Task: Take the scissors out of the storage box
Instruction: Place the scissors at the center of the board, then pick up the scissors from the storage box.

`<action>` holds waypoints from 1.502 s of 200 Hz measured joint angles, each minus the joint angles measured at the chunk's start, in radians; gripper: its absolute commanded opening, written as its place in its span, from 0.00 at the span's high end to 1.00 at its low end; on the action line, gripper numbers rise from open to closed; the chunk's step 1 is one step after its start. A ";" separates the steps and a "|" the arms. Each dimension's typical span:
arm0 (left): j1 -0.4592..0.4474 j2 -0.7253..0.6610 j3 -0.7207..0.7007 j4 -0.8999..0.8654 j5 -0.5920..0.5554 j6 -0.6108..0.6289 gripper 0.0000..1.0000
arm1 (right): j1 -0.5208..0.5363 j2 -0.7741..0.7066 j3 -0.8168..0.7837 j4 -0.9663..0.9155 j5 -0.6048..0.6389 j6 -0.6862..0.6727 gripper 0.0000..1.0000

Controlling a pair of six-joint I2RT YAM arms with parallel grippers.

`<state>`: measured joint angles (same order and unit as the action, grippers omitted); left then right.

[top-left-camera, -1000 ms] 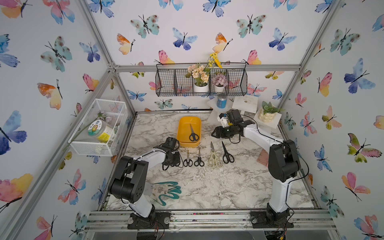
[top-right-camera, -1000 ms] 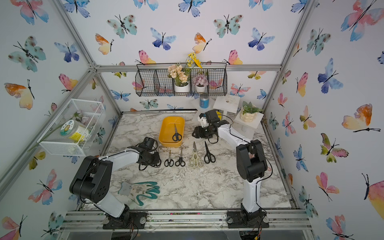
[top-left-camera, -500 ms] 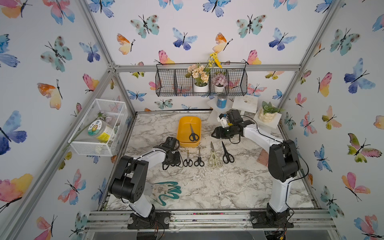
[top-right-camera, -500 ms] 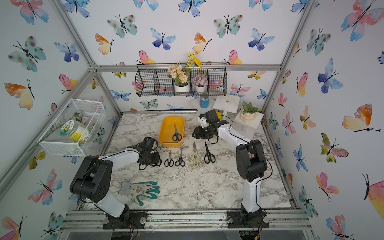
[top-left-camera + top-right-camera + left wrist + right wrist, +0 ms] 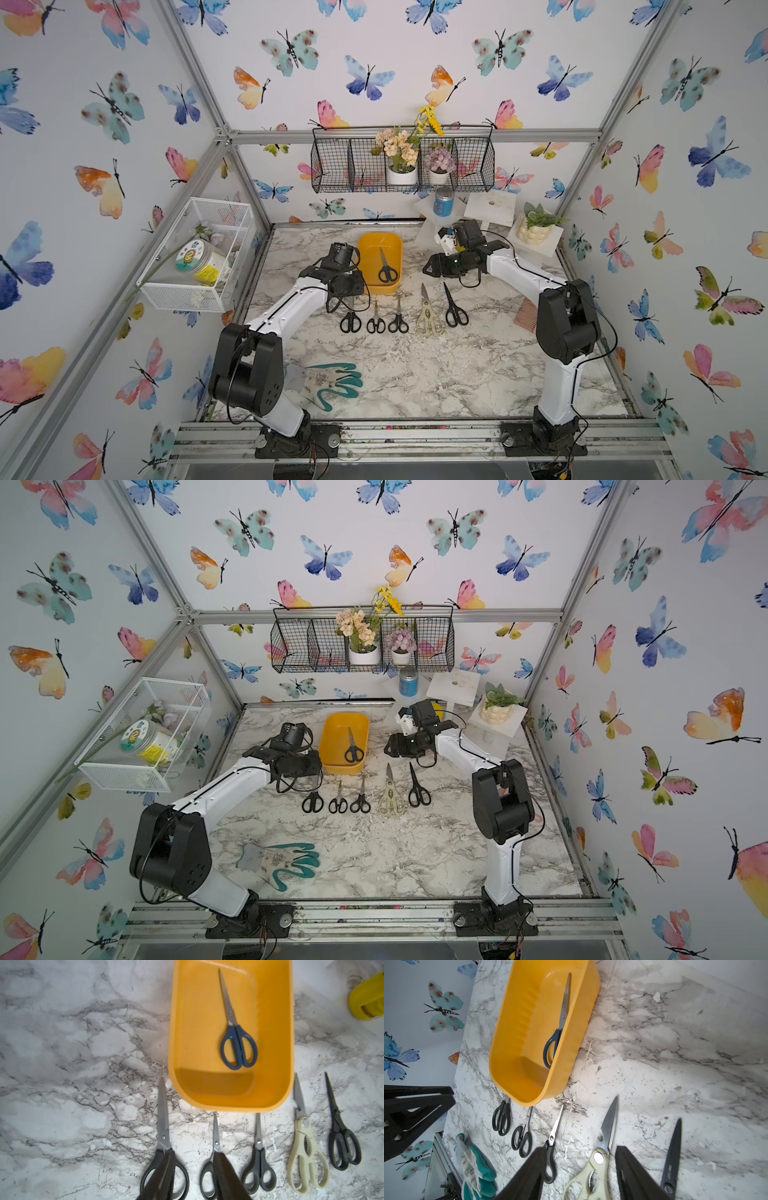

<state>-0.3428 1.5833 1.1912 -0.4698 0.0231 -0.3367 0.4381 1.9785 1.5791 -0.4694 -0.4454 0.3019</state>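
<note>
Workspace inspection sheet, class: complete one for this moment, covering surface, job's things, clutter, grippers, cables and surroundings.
Surface: marble tabletop, flecked with small debris.
Job's things: one pair of scissors lies in the storage box; a row of five pairs lies in front of it, including cream shears.
Clutter: teal glove near the left arm's base.
Grippers: left gripper open, empty; right gripper open, empty.
Cables: black cables loop from both wrists.
Surroundings: black wire basket with potted flowers; white mesh basket; butterfly walls.
</note>
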 measured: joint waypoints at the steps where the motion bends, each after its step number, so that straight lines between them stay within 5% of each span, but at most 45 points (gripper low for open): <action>1: 0.000 0.000 0.000 0.000 0.000 0.000 0.64 | 0.000 0.000 0.000 0.000 0.000 0.000 0.42; 139: -0.034 0.445 0.427 -0.056 0.000 0.084 0.64 | 0.000 0.000 -0.019 0.006 0.000 0.000 0.42; 300: -0.034 0.685 0.575 -0.058 -0.035 0.092 0.67 | 0.000 0.000 -0.021 0.006 0.000 0.000 0.42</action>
<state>-0.3771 2.2681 1.7664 -0.5278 -0.0120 -0.2451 0.4381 1.9785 1.5578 -0.4629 -0.4450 0.3019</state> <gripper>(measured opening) 0.338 0.583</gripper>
